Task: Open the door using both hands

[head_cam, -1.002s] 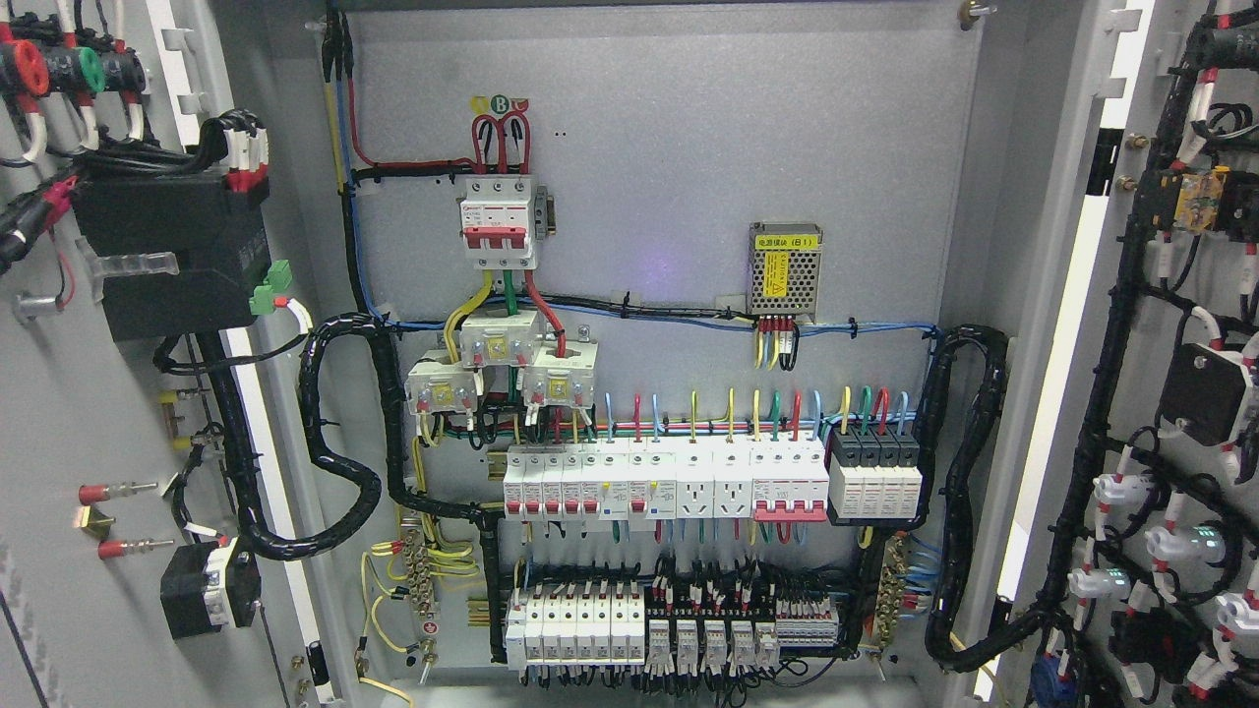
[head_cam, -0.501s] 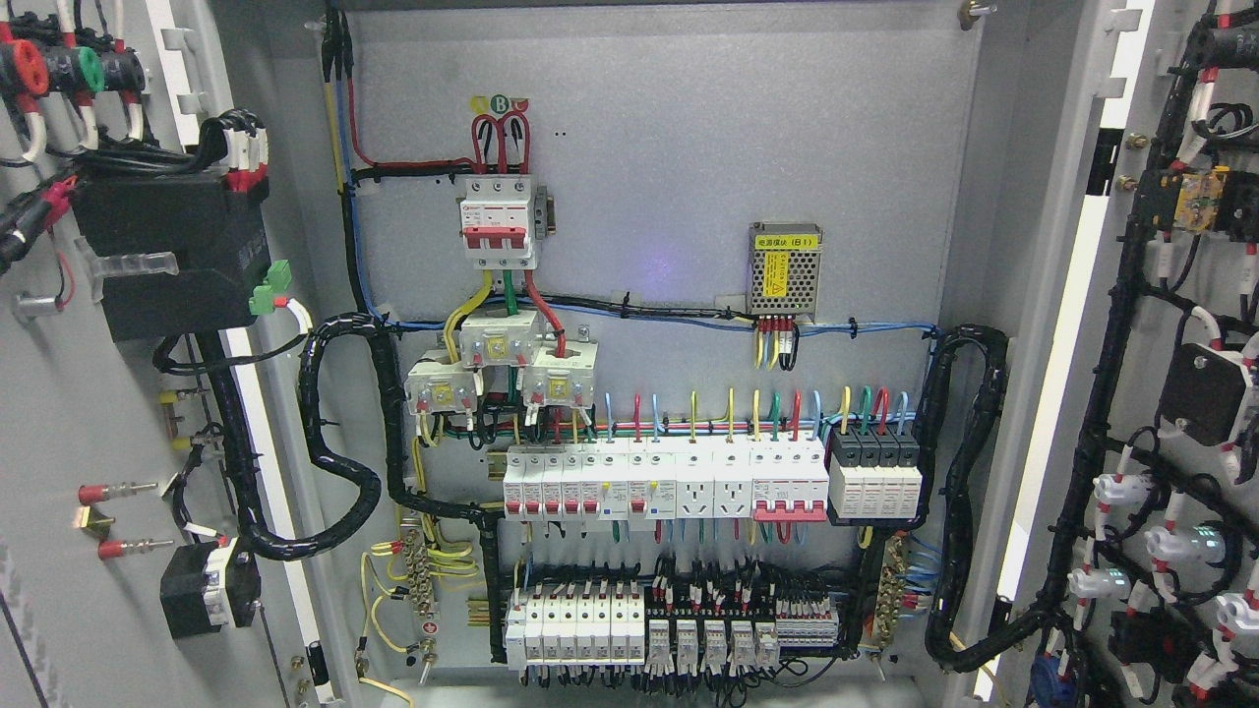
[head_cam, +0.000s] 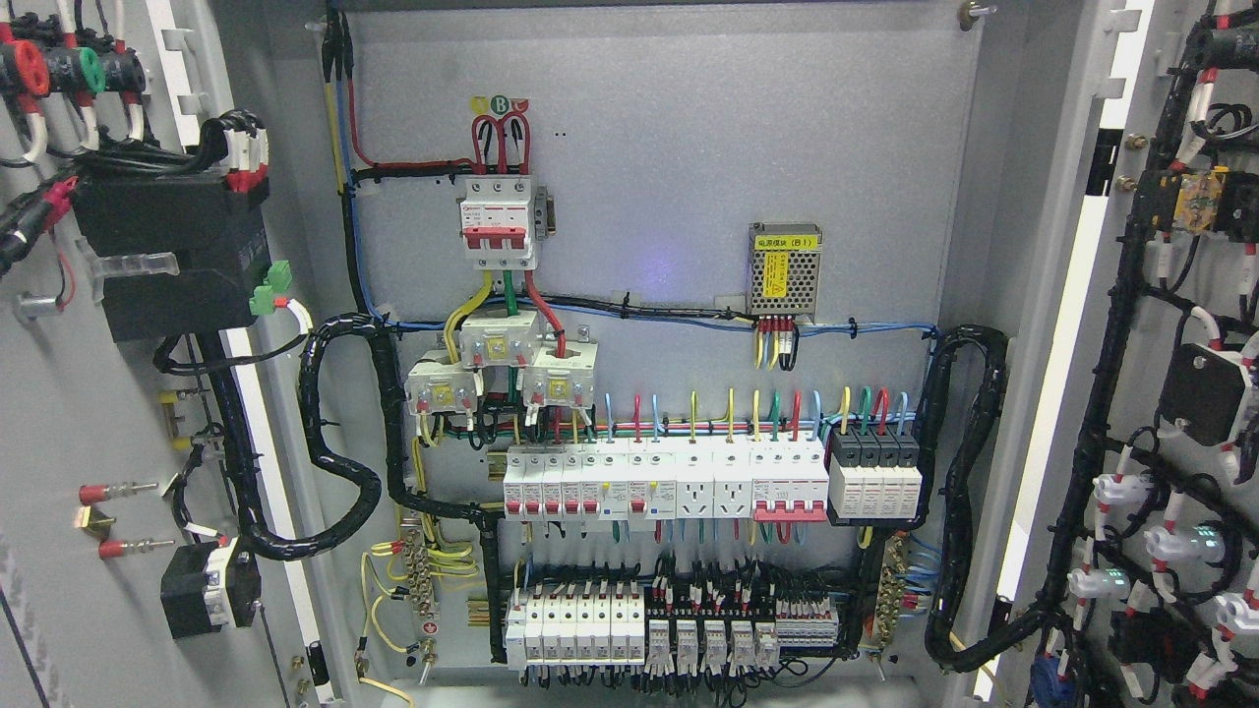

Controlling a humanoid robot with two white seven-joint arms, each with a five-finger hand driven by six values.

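Neither hand appears in the head view, so whether the fingers are spread, curled or holding anything cannot be told. No arm enters from either lower corner.

The task's things are the two doors of the electrical cabinet. The left door (head_cam: 89, 413) fills the left edge of the view and the right door (head_cam: 1195, 413) the right edge. Both are swung wide, each showing its inner face to the camera. In my judgement the opening step is complete or very nearly so.

Each door's long axis runs vertically, with the hinge line along the cabinet frame. The inner faces angle inward toward the camera, the free edges lying out of view.

The doors carry their own gear, which explains the wiring runs. A black module (head_cam: 172, 251) and a smaller black block (head_cam: 209, 587) sit on the left door. White lamp backs (head_cam: 1175, 546) sit on the right door. Black sleeved looms (head_cam: 339, 462) loop slack from door to cabinet, evidently so the doors can swing without strain.

Between the doors, the grey back panel (head_cam: 689, 147) is fully exposed. It holds a red-handled main breaker (head_cam: 499, 221), a small mesh power supply (head_cam: 784, 268) and a row of white breakers (head_cam: 669, 479). A lower row of relays (head_cam: 679, 629) sits beneath them.
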